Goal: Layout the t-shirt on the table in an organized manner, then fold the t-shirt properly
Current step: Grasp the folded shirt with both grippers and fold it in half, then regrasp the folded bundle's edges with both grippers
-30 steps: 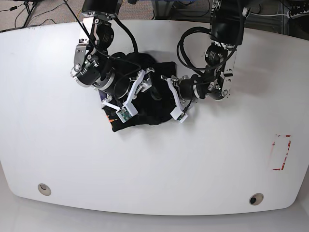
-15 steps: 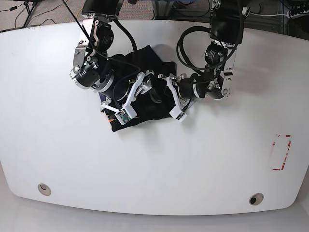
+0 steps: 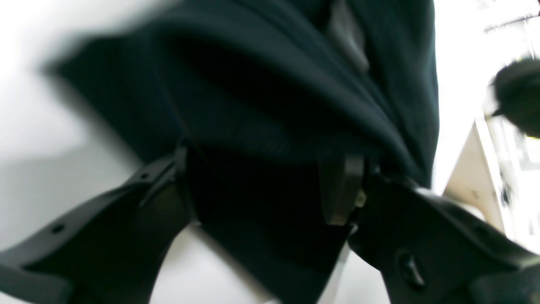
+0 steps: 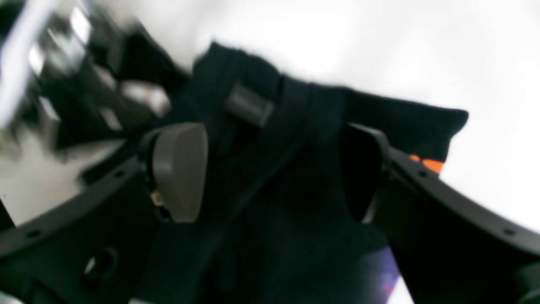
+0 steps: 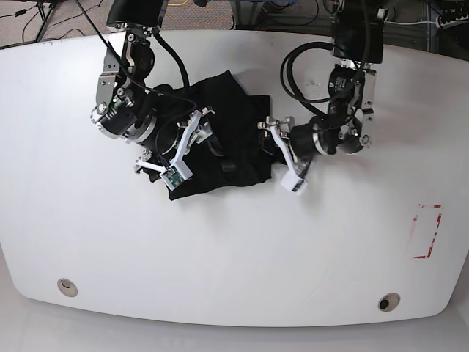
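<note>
Two sets of jaws gape over the bunched black t-shirt (image 5: 220, 139), centre of the worktop (image 5: 88, 235); still laying out, next regrasp edges and spread.

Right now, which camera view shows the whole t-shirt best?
The base view: the t-shirt lies bunched on the table, its outline partly hidden by the right arm. The left wrist and right wrist views show only blurred close-up black folds; the right adds an orange patch.

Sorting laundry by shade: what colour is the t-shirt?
Black; the t-shirt shows best in the base view.
</note>
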Motion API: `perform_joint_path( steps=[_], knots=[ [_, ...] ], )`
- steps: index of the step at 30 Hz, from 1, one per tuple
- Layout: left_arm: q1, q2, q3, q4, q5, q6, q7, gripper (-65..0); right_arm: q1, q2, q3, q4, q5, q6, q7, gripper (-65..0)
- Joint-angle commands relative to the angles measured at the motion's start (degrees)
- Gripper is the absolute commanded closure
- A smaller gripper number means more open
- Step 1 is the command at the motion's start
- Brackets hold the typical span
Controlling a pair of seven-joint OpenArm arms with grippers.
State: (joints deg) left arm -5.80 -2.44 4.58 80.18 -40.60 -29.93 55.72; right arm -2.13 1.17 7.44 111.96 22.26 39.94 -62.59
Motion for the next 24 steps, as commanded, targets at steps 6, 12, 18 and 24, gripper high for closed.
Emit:
perform_joint_path(
  steps=[6, 12, 18, 24],
  knots=[
    [-1.45, -4.55, -2.51, 4.78, -5.33, -0.26, -0.82, -35.3, 0.59, 1.25, 0.07, 1.14, 0.9, 0.06, 1.53, -46.6],
    [-1.54, -11.06, -6.56, 8.04, -9.47, -0.26, 0.58, -35.3, 0.5, 1.25, 0.07, 1.14, 0.9, 0.06, 1.53, -46.6],
    [-1.54, -18.79, -13.77, 9.18, -12.54, -0.26, 0.67, -35.3, 0.94, 0.98, -0.37, 1.05, 0.38, 0.06, 1.71, -46.6],
    [-1.19, -25.04, -18.51, 9.27, -13.6, -0.26, 0.67, -35.1, 3.76, 0.98, -0.37, -0.01, 0.2, 0.06, 2.5, -46.3]
  ],
)
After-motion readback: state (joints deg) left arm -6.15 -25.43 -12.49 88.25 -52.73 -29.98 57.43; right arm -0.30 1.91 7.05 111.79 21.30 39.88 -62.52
